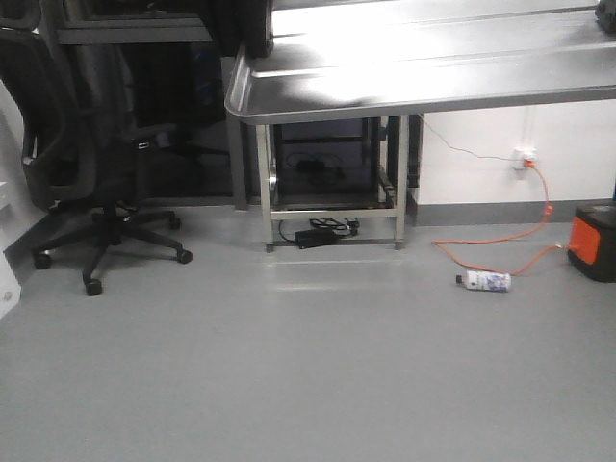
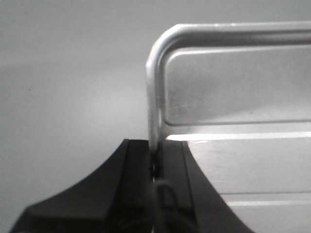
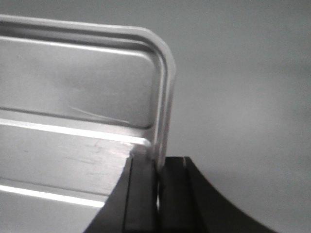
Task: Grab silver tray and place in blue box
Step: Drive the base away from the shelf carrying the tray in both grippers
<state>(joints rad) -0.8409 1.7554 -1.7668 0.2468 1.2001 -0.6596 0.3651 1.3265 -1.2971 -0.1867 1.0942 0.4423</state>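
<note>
silver tray pinched by left gripper, right gripper.

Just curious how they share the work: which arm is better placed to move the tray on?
Neither alone: the left pincer grips the left rim of the tray, the right pincer the right rim, so both likely carry it together. No box is in view on the tray.

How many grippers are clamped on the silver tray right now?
2. The left gripper pinches the rim of the silver tray near one rounded corner; the right gripper pinches the rim at the opposite end, near another corner.
</note>
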